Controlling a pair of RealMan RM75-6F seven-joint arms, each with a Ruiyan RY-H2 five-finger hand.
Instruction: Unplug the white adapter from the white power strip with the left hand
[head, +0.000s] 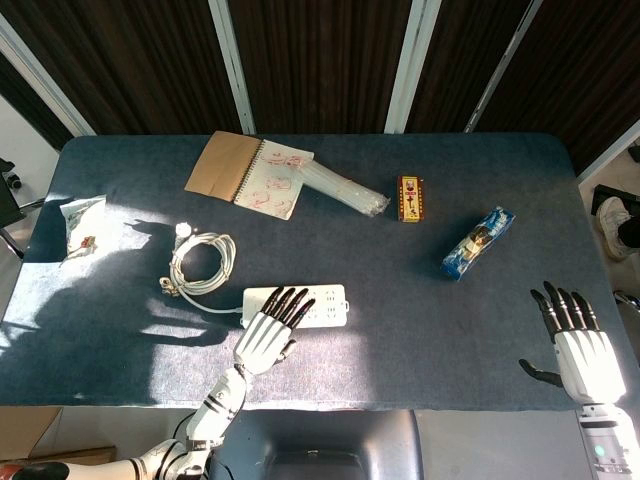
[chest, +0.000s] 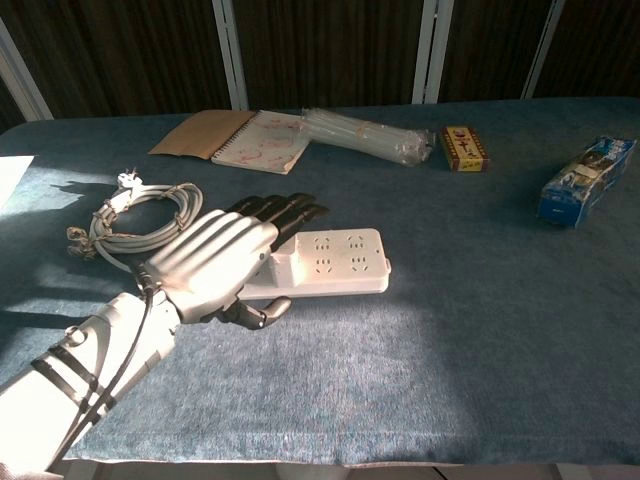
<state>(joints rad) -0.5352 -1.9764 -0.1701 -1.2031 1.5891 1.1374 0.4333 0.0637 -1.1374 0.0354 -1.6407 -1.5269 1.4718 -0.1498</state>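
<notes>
A table (head: 400, 300) with a dark blue cloth top carries everything. Near its front edge lies a white power strip (chest: 345, 262), its cord (chest: 140, 222) coiled in loops just to the left. Toward the back sit a spiral notebook (head: 250, 172) lying open, and beside it, touching or nearly so, a clear plastic bundle (head: 345, 188), possibly straws or tubes, though the view is too coarse to tell. A small red and yellow box (head: 410, 198) lies just right of that bundle. Further right rests a blue packet (head: 478, 243), set at a slant. At the far left edge sits a white wrapper (head: 80, 228) in bright sunlight.
</notes>
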